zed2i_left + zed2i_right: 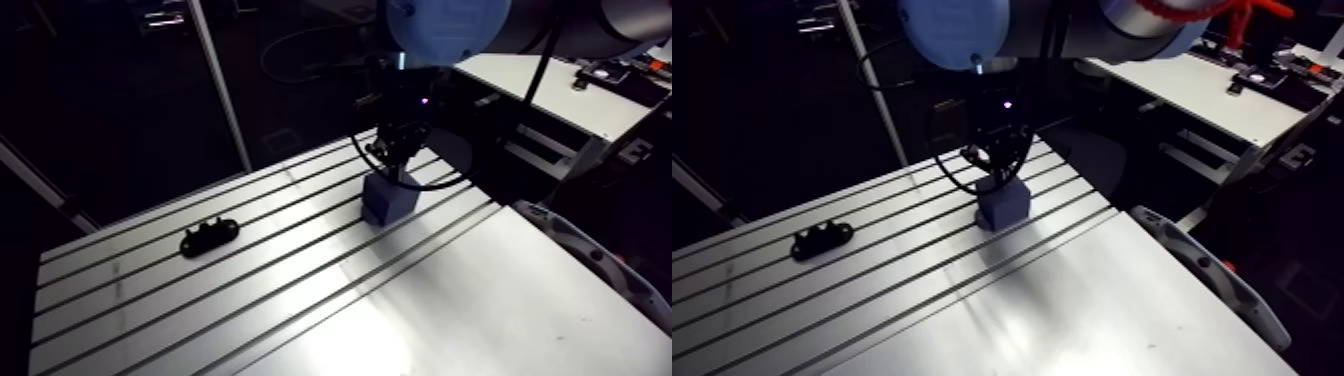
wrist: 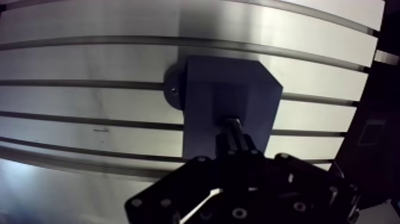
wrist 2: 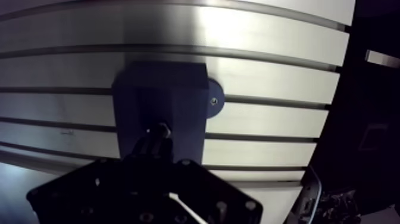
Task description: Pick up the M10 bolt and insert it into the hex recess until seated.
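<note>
Gripper (image 2: 234, 136) is hanging directly over the blue block (image 2: 202, 77), which is sitting on the slotted table (image 1: 250, 300). In the wrist view the jaws are standing nearly together, clamping a slim metal piece whose bright end is poking out just ahead of the fingertips. That's prob. the M10 bolt (image 2: 232, 122), so pick-up is looking done.

Bolt tip is lining up w/ the gripper's shadow on the block's top, presumably over the hex recess (image 2: 229, 101). Tip is appearing to sit close to the block's top, but whether it's touching or a bit above can't be told. Bolt head isn't showing.

A round foot w/ a screw (image 2: 173, 92) is sticking out beside the block. A small black part (image 1: 209, 236) is lying well apart on the table, not involved.

Judging progress: grasp and approx. alignment done. Left to do: pushing down till seated, then letting go. Main risk is the hex not matching the recess flats.
</note>
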`<state>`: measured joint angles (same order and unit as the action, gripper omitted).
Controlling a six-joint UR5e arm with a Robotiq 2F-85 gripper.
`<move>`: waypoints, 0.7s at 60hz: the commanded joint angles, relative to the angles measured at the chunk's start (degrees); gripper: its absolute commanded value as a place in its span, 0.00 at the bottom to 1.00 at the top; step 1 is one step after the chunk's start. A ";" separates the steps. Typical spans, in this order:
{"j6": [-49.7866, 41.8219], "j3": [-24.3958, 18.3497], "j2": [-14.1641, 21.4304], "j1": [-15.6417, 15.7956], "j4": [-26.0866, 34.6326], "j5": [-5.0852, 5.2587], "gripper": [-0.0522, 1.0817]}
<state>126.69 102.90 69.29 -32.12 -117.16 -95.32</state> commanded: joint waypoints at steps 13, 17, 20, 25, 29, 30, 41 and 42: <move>0.01 -0.11 -0.35 0.03 -0.04 -0.09 0.99; 0.09 -0.19 -0.43 0.03 0.04 -0.09 0.99; 0.02 -0.20 -0.66 -0.04 0.04 -0.09 0.99; 0.10 -0.29 -0.86 0.02 0.04 -0.09 0.99; 0.09 -0.29 -0.87 0.03 0.04 -0.08 0.99; 0.09 -0.29 -0.87 0.03 0.04 -0.08 0.99; 0.10 -0.20 -1.05 0.02 0.06 -0.07 0.99; 0.10 -0.28 -1.13 -0.04 0.05 -0.09 0.99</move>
<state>126.77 102.65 68.48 -32.12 -117.12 -95.37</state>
